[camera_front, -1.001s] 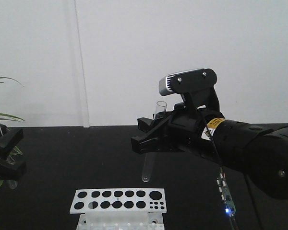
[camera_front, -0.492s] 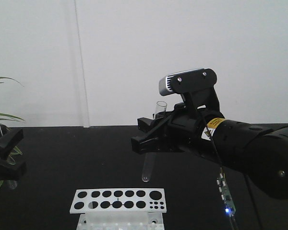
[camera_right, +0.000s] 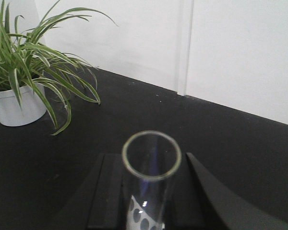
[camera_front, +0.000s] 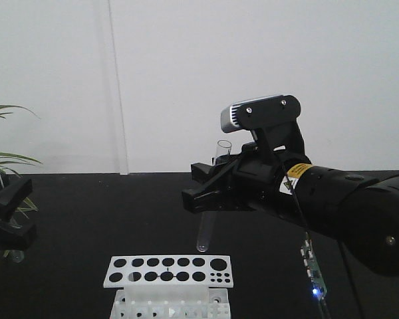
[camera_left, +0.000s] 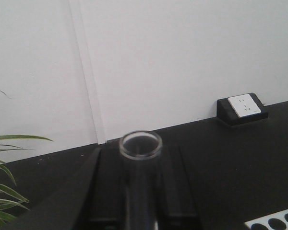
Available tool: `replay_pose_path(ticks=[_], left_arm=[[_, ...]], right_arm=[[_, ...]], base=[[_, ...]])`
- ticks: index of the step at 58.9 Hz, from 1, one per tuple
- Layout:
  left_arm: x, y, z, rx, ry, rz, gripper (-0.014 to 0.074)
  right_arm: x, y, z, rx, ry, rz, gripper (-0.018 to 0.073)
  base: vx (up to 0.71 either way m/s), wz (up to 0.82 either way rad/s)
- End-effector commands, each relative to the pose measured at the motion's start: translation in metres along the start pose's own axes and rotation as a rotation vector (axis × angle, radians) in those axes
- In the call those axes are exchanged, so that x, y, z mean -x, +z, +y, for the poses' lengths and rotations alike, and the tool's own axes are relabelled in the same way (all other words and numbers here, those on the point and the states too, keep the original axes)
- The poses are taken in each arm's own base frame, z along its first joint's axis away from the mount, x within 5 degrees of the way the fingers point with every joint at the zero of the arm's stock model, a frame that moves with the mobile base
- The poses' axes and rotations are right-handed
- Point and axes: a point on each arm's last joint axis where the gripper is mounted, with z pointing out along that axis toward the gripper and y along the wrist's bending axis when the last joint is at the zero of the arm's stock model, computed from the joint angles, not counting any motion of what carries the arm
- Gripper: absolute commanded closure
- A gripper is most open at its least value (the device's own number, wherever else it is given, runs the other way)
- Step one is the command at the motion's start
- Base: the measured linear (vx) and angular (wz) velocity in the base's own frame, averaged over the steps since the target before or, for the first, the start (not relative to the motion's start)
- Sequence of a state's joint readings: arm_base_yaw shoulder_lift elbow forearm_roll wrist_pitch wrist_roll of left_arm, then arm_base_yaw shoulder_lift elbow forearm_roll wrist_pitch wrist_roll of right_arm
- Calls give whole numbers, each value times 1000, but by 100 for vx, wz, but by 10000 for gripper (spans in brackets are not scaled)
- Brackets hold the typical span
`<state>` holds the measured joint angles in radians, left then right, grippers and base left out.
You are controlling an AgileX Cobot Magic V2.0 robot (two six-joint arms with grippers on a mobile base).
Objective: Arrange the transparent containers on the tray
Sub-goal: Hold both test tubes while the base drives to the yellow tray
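Observation:
Two transparent containers, slim glass test tubes, are each held upright in a gripper. In the front view my right gripper (camera_front: 209, 193) is shut on one test tube (camera_front: 203, 234), whose round bottom hangs above the white rack. Its open rim (camera_right: 151, 155) fills the right wrist view between the black fingers (camera_right: 110, 191). At the far left my left gripper (camera_front: 10, 214) is shut on the other test tube (camera_left: 140, 145), which stands between its fingers (camera_left: 110, 187). The tray is out of view.
A white perforated tube rack (camera_front: 169, 271) stands on the black table below the right gripper; its corner shows again (camera_left: 278, 223). A potted spider plant (camera_right: 19, 62) sits far left. A wall socket box (camera_left: 242, 108) stands at the table's back edge.
The rack, wall seam and plant leaves have shifted slightly right and up in the front view. Both grippers keep their tubes and their poses.

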<state>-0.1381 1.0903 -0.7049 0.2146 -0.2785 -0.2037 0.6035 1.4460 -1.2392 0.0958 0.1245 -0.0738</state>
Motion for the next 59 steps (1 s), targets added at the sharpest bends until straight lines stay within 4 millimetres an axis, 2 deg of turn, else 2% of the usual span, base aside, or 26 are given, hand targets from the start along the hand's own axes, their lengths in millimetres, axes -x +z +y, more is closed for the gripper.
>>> replay_pose_path(ticks=[1, 59], left_arm=[[22, -4, -2, -16, -8, -128, 603], [22, -4, -2, -16, -8, -128, 603]], right_arm=[[30, -17, -2, -11, -13, -161, 571], [30, -17, -2, -11, -13, -161, 571]], base=[[-10, 6], [-18, 18]])
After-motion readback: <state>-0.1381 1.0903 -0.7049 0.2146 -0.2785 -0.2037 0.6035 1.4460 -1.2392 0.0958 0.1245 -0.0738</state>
